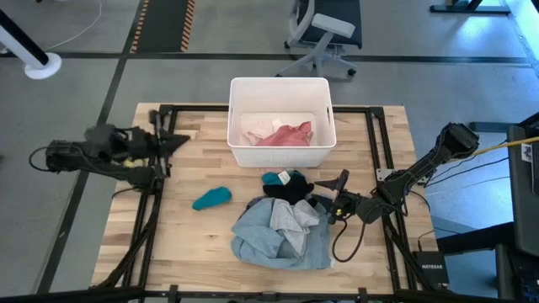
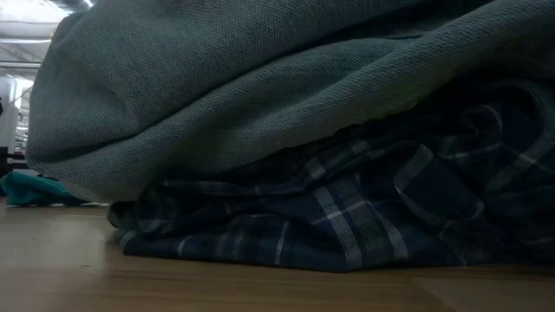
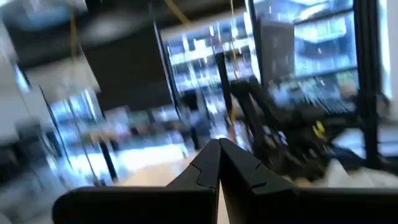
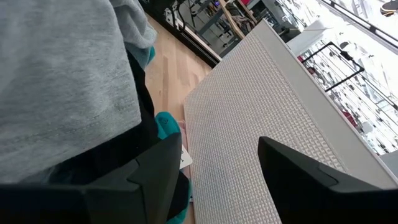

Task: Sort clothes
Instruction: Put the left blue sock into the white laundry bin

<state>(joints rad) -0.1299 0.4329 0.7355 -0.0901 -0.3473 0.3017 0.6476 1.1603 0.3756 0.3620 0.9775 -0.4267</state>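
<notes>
Sitting parted and empty, right fingers [image 1: 341, 195] are hovering beside the clothes [image 1: 282, 227] heaped on the worktop [image 1: 194, 244] in front of the bin [image 1: 280, 151]. Left fingers [image 1: 173, 140] are clenched shut, moving quickly at worktop's left edge.

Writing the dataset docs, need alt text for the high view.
Top-down: a wooden table with a white bin holding pink and white clothes, and a pile of grey-blue and black garments in front of it. A teal piece lies apart; the right gripper, open, is at the pile, the left gripper shut at the left edge.
</notes>
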